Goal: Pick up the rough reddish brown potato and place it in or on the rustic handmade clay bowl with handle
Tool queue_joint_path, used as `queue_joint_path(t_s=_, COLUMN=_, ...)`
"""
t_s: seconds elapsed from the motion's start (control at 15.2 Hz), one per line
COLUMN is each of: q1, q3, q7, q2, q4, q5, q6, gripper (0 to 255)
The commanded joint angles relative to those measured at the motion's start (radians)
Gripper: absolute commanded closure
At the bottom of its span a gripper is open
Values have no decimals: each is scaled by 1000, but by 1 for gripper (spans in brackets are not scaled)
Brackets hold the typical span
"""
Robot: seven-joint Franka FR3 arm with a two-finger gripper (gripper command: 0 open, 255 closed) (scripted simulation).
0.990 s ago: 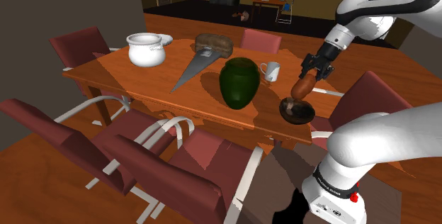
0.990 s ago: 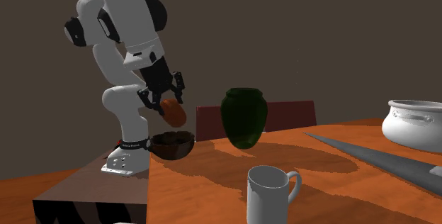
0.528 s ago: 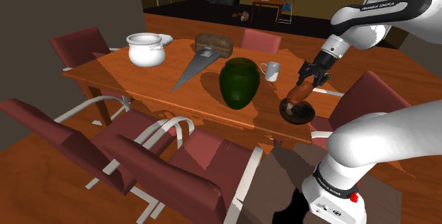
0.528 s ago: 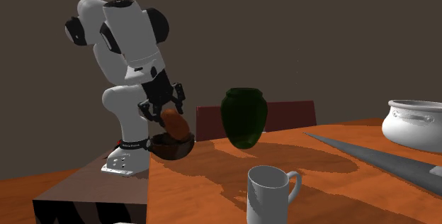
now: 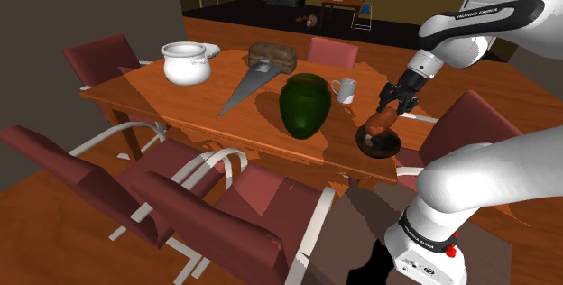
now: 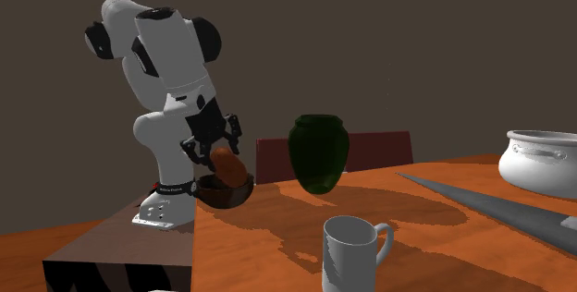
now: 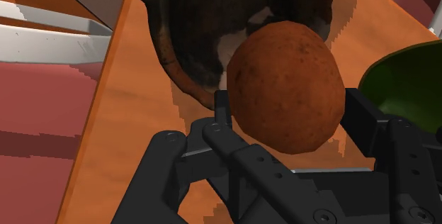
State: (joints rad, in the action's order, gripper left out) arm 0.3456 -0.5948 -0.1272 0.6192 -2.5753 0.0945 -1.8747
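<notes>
Wrist view is showing the jaws clamping the reddish-brown potato (image 7: 287, 88) just short of the dark clay bowl (image 7: 180, 52) lying directly beyond them, so they should be centring over its hollow and lowering slightly before releasing gently.

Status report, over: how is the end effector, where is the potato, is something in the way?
End effector shut on potato. Potato low over brown bowl, not released. Green vase beside bowl, clear of path.
</notes>
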Motion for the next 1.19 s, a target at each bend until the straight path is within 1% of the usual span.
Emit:
queue_joint_path(t_s=0.0, q1=0, q3=0, q7=0, q2=0, q4=0, q5=0, q6=0, gripper=255)
queue_joint_path(t_s=0.07, q1=0, q3=0, q7=0, q2=0, q4=0, q5=0, q6=0, gripper=0)
queue_joint_path(t_s=0.4, q1=0, q3=0, q7=0, q2=0, q4=0, q5=0, q6=0, gripper=0)
queue_joint_path(t_s=0.66, q1=6, q3=-8, q7=3, q2=4, q4=124, q5=-10, q6=129, gripper=0)
queue_joint_path(t_s=1.12, q1=6, q3=-8, q7=3, q2=4, q4=124, q5=-10, q6=129, gripper=0)
